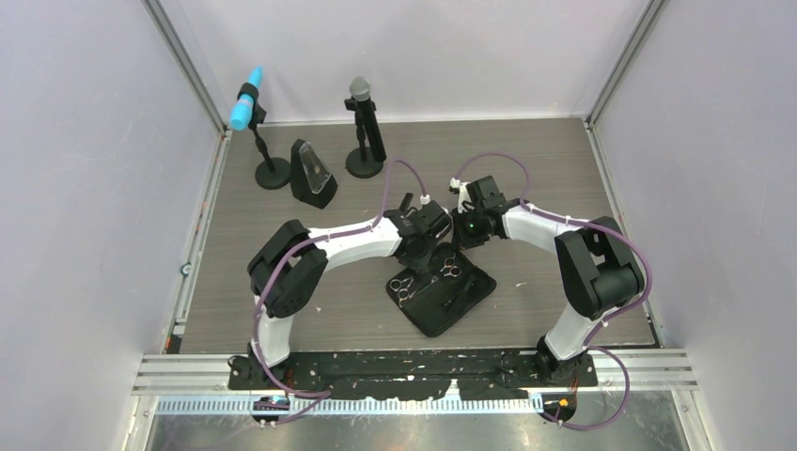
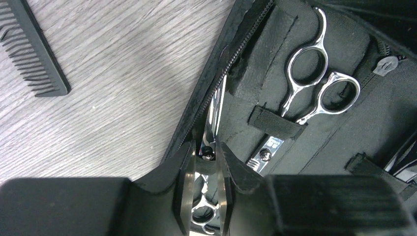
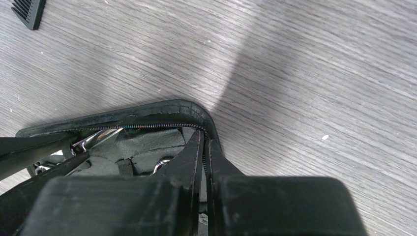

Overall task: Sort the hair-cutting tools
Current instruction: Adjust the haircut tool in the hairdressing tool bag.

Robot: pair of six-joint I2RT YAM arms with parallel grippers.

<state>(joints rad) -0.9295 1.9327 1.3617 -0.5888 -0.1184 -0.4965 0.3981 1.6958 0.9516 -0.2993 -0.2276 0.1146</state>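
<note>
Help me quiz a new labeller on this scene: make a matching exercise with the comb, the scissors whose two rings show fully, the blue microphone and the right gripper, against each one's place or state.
Things:
1 comb
2 scissors with both rings showing
3 blue microphone
4 right gripper

Places or states:
a tucked under a strap in the pouch
b shut on the pouch's rim
c on the bare table, outside the pouch
d on a stand at the table's far left

Pairs: 1-c; 2-a; 3-d; 4-b
</note>
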